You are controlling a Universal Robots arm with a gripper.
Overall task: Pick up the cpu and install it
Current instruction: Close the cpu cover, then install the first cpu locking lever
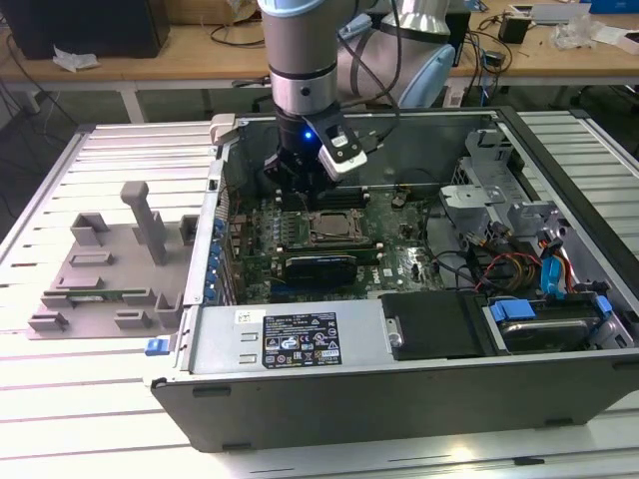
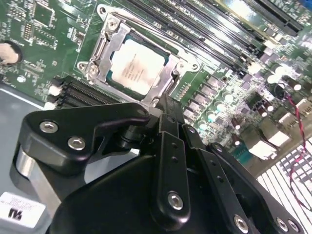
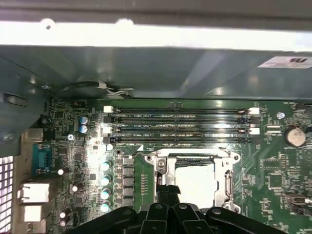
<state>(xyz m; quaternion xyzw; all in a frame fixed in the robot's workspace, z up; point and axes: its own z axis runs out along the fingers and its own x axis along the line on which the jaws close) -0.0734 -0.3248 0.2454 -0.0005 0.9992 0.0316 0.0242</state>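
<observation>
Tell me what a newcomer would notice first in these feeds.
The open computer case takes up the middle of the exterior view, with the arm's black end effector hanging inside it over the green motherboard. In the second wrist view, the shiny silver cpu sits within the socket's metal frame, just beyond the end effector.

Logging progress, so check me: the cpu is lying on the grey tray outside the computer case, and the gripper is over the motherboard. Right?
Not quite. The cpu sits in the motherboard socket inside the case, not on the grey tray; the second wrist view shows it. The gripper is indeed over the motherboard.
</observation>
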